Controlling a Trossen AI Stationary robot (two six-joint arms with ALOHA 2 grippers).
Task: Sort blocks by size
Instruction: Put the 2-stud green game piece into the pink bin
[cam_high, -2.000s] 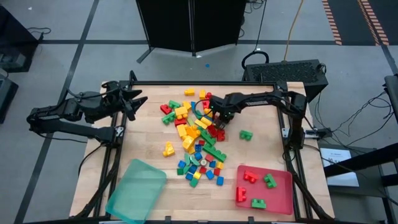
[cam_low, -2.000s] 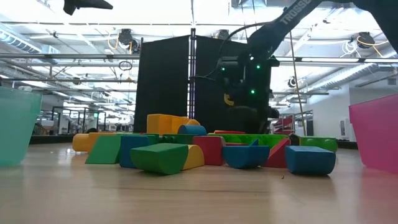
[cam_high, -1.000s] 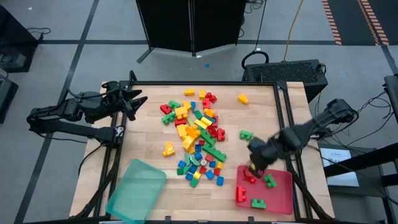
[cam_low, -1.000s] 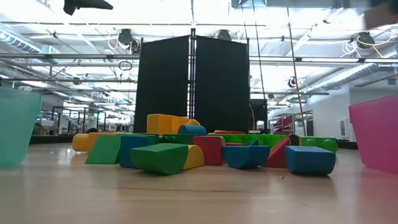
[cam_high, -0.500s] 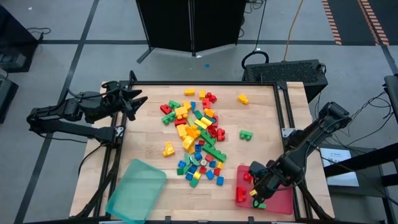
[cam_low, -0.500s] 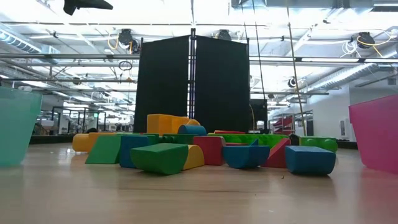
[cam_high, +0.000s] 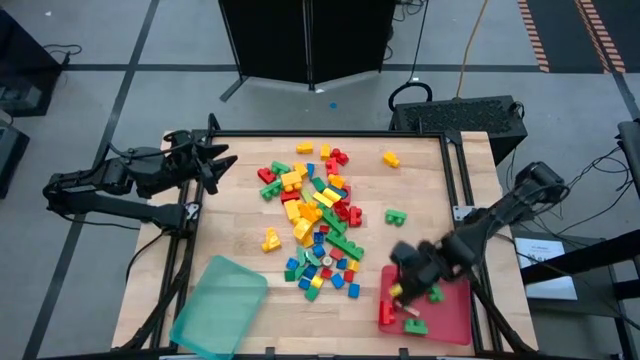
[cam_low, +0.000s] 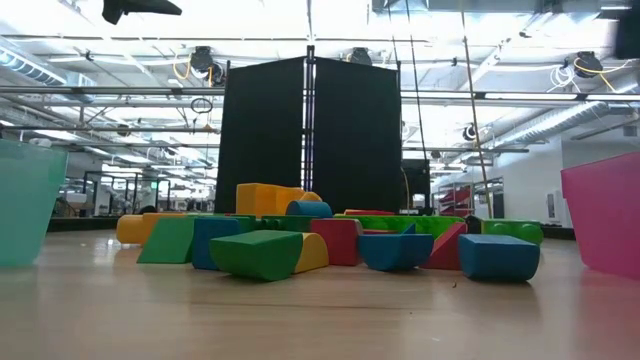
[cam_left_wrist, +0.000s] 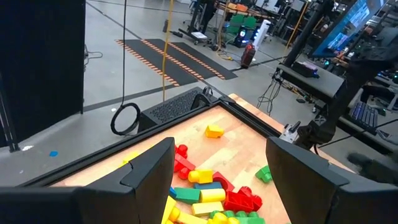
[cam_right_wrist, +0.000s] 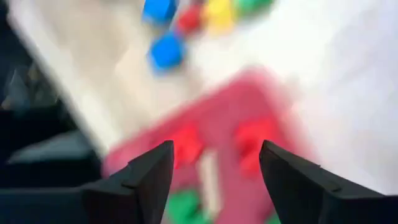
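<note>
The right arm reaches in from the table's (cam_high: 240, 240) right edge, its right gripper (cam_high: 405, 275) above the near right corner, fingers (cam_right_wrist: 140, 180) spread apart. The left arm waits at the far left corner, left gripper (cam_high: 222, 158) wide open.

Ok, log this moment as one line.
right gripper: open, over red tray | pale beige block: in tray | left gripper: open, parked

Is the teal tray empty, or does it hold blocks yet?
Empty. In the high view, the teal tray shows no blocks inside; the sorted blocks lie in the red tray, under the right gripper.
</note>
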